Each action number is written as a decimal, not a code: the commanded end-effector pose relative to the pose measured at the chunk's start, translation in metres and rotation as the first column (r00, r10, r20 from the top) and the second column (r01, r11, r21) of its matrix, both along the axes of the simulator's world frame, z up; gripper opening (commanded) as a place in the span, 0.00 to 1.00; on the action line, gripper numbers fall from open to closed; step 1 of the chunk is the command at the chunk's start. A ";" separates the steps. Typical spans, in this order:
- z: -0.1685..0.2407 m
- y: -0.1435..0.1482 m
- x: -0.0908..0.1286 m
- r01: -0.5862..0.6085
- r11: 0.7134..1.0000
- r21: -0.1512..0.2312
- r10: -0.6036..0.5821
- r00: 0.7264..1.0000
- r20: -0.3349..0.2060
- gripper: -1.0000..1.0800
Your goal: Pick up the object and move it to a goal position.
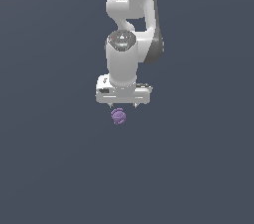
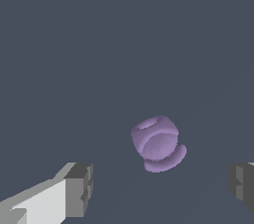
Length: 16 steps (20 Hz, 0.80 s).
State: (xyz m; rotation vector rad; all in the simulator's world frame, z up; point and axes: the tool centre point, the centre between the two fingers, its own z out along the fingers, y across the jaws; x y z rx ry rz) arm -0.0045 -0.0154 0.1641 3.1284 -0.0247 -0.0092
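Flat dark grey-blue ground fills both views, no edges, no texture I can make out. My white arm [image 1: 130, 44] comes down from the top of the exterior view, its upper links cut off by the frame. The gripper [image 1: 123, 105] points straight down and its body hides most of the fingers there; I only see two short tips under it. In the wrist view the fingers [image 2: 79, 190] are spread wide, jaws open, nothing between the pads; the other finger is cropped at the frame edge. The purple object [image 1: 118, 116] sits just below the gripper in the exterior view, slightly toward the exterior view's left. The wrist view shows the object [image 2: 158, 143] lumpy with a flared base, clear of both fingers. I can't tell whether it lies between the tips or beyond them.
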 end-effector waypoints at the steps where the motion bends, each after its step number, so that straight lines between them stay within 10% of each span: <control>1: 0.000 0.000 0.000 0.000 1.000 0.000 0.000 1.000 0.000 0.96; 16: 0.015 -0.005 0.000 0.030 0.999 0.024 -0.030 0.999 0.017 0.96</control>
